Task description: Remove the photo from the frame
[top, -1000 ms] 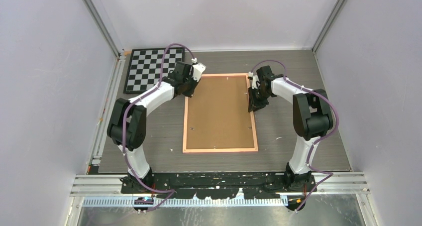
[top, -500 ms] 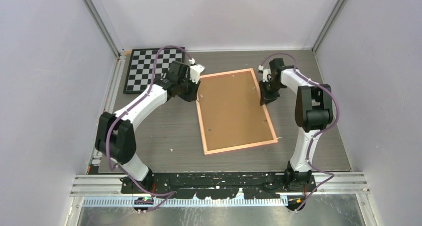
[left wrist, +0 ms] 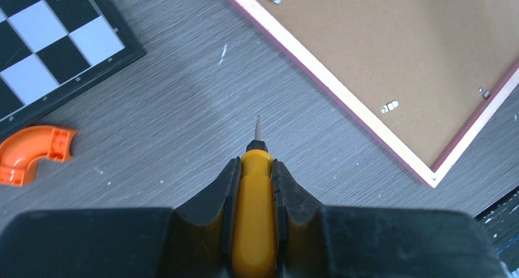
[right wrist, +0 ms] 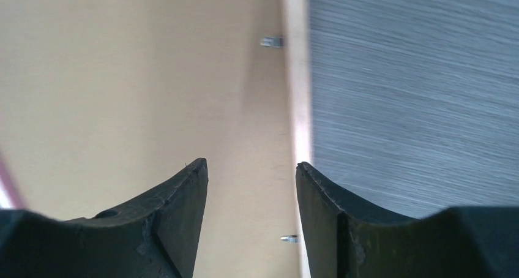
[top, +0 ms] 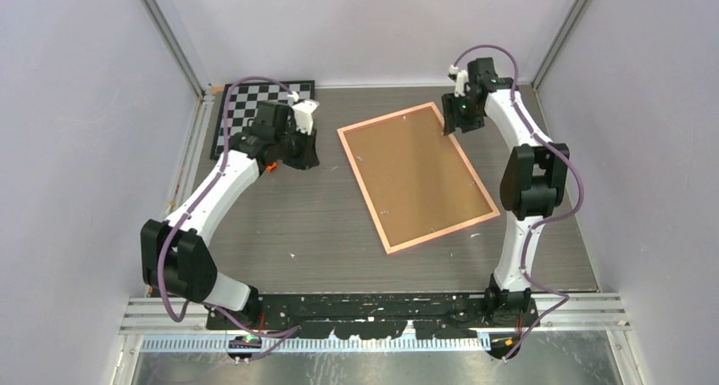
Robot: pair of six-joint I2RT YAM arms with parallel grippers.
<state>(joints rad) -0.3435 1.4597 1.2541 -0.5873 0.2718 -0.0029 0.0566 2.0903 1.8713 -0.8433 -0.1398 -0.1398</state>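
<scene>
The frame (top: 417, 175) lies back up on the grey table (top: 280, 215), right of centre and turned at an angle, with one corner towards the far wall and its thin pink border running round the brown fibreboard. The photo is hidden from every view, since only the back of the frame shows. From above, the left gripper (top: 307, 159) sits well to the left of the frame, near the chessboard (top: 233, 114), but what it carries is too small to make out there. The left wrist view settles it: the left gripper (left wrist: 254, 165) has its fingers pinched on a yellow-handled tool (left wrist: 256, 217) with a thin metal point, aimed at bare table (left wrist: 183, 106) just short of the frame's edge (left wrist: 398, 45). That view also picks out small metal clips (left wrist: 388, 106) along the inside of the border, the black-rimmed chessboard (left wrist: 43, 39) and an orange curved piece (left wrist: 27, 152) just beside it, which from above is only an orange speck (top: 270, 168). The right gripper (top: 447, 131) hangs over the frame's far right edge. Its own camera, rather blurred, shows the right gripper (right wrist: 251, 174) with fingers spread and nothing between them, above the fibreboard (right wrist: 141, 76) and the pale border, with a clip (right wrist: 272, 42) by the edge and table grain (right wrist: 416, 106) beyond.
</scene>
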